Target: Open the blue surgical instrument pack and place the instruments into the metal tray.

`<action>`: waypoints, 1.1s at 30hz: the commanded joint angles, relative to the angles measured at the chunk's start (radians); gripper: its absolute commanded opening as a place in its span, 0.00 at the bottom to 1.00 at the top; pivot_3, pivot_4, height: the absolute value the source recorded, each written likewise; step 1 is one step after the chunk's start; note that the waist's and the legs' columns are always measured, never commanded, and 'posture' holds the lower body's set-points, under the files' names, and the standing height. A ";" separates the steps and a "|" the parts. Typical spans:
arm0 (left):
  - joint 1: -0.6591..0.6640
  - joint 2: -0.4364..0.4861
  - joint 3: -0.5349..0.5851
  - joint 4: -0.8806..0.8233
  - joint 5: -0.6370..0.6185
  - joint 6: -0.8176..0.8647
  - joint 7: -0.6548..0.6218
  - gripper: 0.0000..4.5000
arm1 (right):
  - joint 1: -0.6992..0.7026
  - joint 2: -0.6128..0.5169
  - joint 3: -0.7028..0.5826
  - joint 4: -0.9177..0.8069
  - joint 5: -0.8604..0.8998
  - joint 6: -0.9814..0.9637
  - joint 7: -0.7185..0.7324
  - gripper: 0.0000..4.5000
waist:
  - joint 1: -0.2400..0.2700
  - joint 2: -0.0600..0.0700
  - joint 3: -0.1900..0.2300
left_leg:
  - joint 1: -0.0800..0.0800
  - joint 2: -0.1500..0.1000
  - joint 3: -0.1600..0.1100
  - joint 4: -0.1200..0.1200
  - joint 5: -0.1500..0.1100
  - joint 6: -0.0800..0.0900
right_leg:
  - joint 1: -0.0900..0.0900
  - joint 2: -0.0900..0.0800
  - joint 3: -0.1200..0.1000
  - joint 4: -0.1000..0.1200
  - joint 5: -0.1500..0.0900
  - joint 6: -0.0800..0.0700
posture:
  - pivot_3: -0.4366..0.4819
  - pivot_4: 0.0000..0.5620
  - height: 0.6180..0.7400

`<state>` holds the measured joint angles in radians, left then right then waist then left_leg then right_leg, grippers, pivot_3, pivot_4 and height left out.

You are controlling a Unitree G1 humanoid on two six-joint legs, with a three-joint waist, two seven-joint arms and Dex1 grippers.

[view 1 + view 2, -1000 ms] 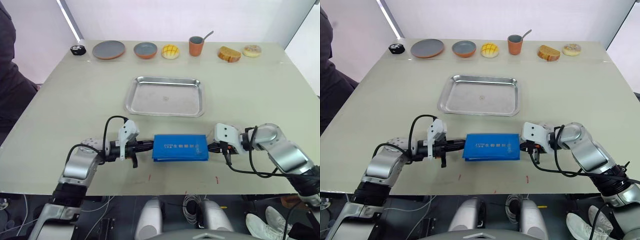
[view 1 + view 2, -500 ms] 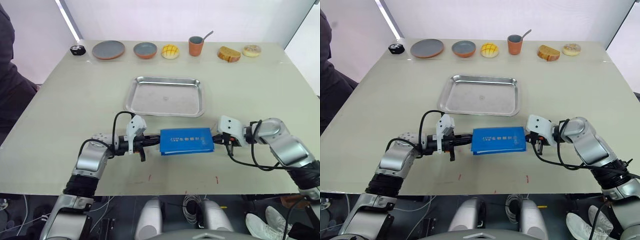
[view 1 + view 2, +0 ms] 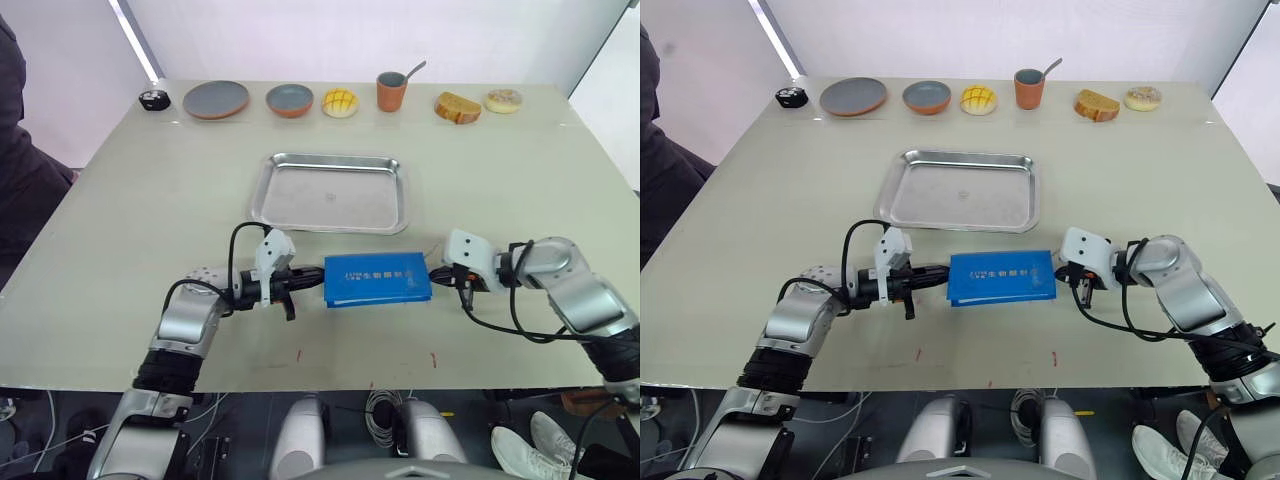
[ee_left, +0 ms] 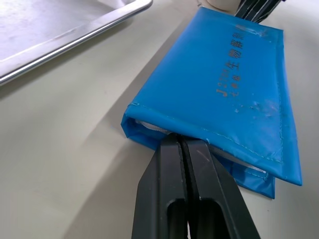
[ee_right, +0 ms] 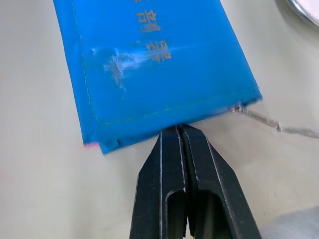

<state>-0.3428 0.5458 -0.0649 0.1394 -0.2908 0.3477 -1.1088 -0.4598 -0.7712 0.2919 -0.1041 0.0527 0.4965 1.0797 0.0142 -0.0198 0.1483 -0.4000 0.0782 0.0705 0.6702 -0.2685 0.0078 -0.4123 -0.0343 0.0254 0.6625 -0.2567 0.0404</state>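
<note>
The blue surgical instrument pack [image 3: 378, 280] lies closed and flat on the table, white print facing up, just in front of the empty metal tray [image 3: 330, 195]. My left gripper [image 3: 318, 281] is shut at the pack's left end, its tips [image 4: 180, 142] pinched into the edge between the blue layers [image 4: 224, 84]. At the right end my right gripper [image 3: 434, 277] is shut too, its tips [image 5: 178, 130] meeting the pack's edge [image 5: 149, 64]. A loose thread [image 5: 269, 122] trails from that corner. The instruments are hidden.
Along the table's far edge stand a black round object [image 3: 154, 99], a grey plate [image 3: 217, 99], a grey bowl [image 3: 290, 99], a yellow bun [image 3: 340, 102], an orange cup with a spoon [image 3: 392, 91], a bread slice [image 3: 458, 107] and a doughnut [image 3: 504, 100]. A person's sleeve [image 3: 20, 170] is at the left.
Both grippers and the pack between them have shifted away from the front edge and slightly right, so the pack is closer to the tray. Both grippers stayed shut throughout.
</note>
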 commanded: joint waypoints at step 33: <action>0.375 0.269 0.466 -0.205 -0.416 0.117 -0.164 0.98 | 0.741 -0.115 -0.926 -0.297 0.578 -0.059 0.113 1.00 | -0.002 0.000 0.000 | 0.002 0.000 0.000 -0.002 0.000 0.000 | 0.001 0.000 0.000 0.000 -0.001 0.000 | 0.48 0.27 1.00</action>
<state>0.0361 0.8003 0.3839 -0.0458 -0.6873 0.4585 -1.2644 0.2939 -0.8750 -0.6200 -0.3744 0.6070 0.4444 1.1942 0.0122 -0.0200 0.1487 -0.3981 0.0786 0.0702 0.6687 -0.2686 0.0079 -0.4114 -0.0342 0.0257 0.6620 -0.2572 0.0405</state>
